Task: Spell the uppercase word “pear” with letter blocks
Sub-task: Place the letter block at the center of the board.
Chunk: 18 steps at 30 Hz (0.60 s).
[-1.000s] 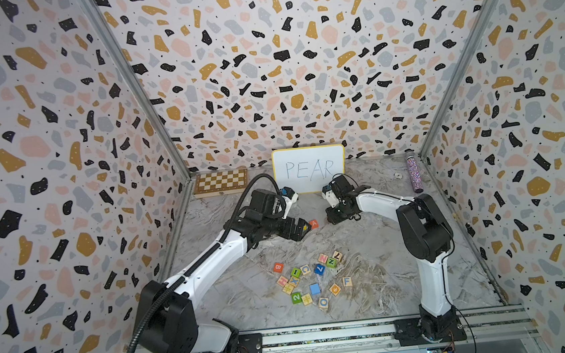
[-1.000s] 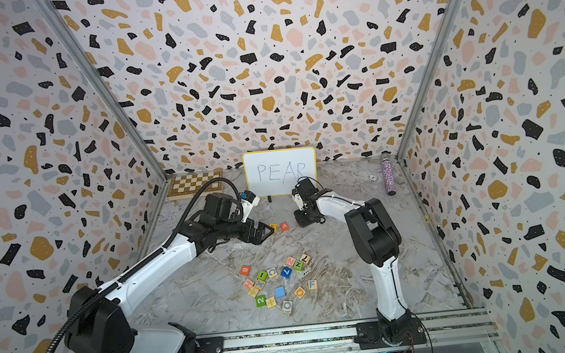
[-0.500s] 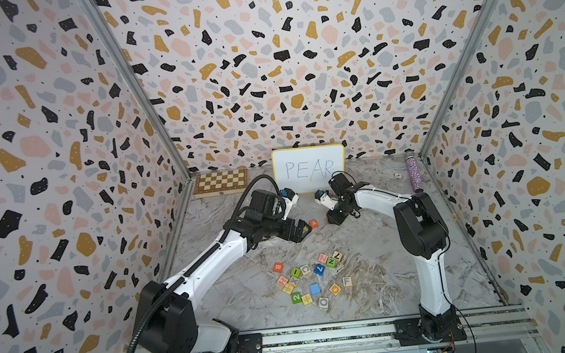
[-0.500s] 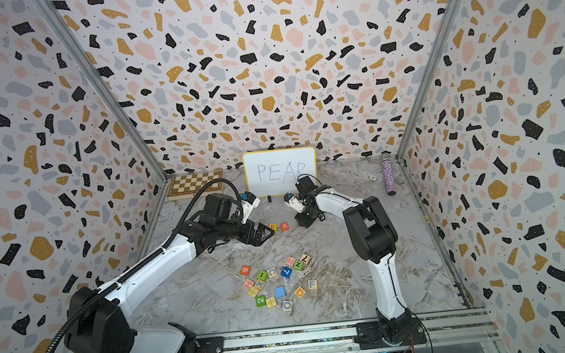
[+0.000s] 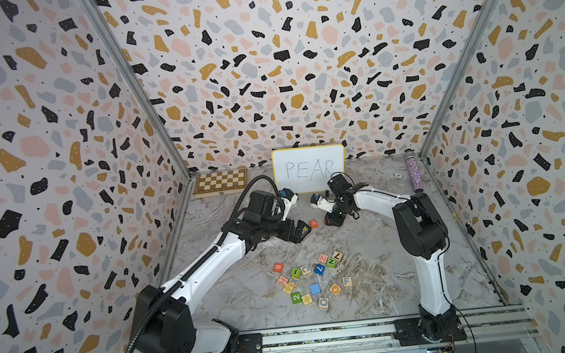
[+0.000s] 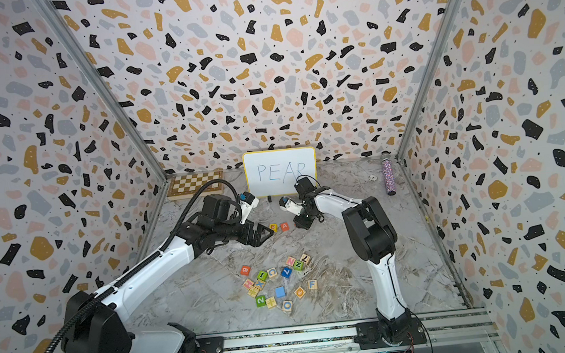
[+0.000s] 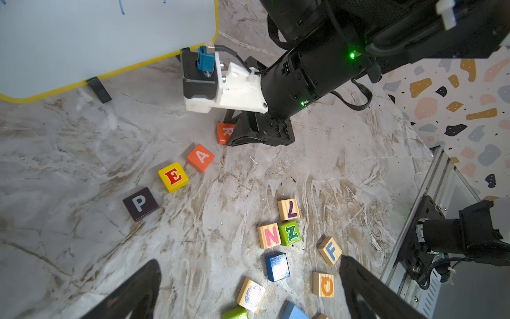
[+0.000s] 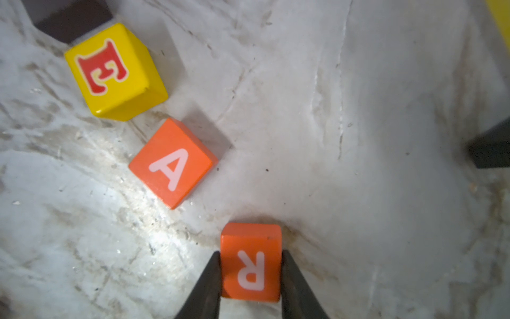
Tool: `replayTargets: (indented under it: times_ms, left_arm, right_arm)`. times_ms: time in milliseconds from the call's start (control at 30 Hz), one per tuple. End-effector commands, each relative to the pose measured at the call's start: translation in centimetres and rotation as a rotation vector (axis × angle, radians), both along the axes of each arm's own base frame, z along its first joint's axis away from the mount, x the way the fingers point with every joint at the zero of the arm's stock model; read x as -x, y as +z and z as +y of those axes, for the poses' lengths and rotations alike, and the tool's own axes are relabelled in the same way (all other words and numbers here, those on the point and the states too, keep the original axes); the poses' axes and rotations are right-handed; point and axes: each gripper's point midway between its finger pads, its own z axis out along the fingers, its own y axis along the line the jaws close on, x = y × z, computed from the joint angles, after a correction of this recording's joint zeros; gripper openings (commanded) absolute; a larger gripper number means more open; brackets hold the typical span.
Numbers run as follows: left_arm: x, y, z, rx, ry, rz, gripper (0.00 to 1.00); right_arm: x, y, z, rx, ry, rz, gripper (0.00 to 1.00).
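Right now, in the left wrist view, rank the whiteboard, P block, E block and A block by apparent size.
1. whiteboard: largest by far, even cropped by the frame.
2. P block, E block, A block: near alike; P looks slightly bigger, probably only because it lies nearer the camera.

Black P block (image 7: 140, 203) with white letter, yellow E block (image 7: 173, 176) with red letter, orange A block (image 7: 200, 157) and R block (image 8: 251, 262) with white letters, yellow-rimmed white whiteboard (image 5: 308, 170), brown-cream checkered chessboard (image 5: 220, 182), grey marbled tabletop (image 5: 381, 280), black-ochre-pink-grey terrazzo walls (image 5: 283, 79).
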Motion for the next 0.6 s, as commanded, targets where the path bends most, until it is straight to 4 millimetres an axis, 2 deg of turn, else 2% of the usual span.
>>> replayTargets:
  times_ms: [0,167,400,467,567]
  left_arm:
    - [-0.2,0.4,0.1,0.015,0.012,-0.021,1.00]
    - [-0.3,0.3,0.1,0.014,0.014,-0.020,1.00]
    - [-0.1,0.5,0.1,0.019,0.013,-0.024,1.00]
    - [-0.1,0.8,0.3,0.014,0.017,-0.031,1.00]
    - [-0.2,0.9,0.5,0.008,0.026,-0.043,1.00]
  right_arm:
    - [0.5,0.4,-0.4,0.022,0.001,-0.013,0.47]
    - [-0.3,4.4,0.4,-0.044,-0.042,-0.118,0.63]
    - [-1.6,11.6,1.6,-0.273,-0.243,-0.206,0.71]
    - [-2.4,12.7,0.6,-0.306,-0.399,-0.206,0.75]
    - [-2.5,12.5,-0.4,-0.332,-0.573,-0.129,0.75]
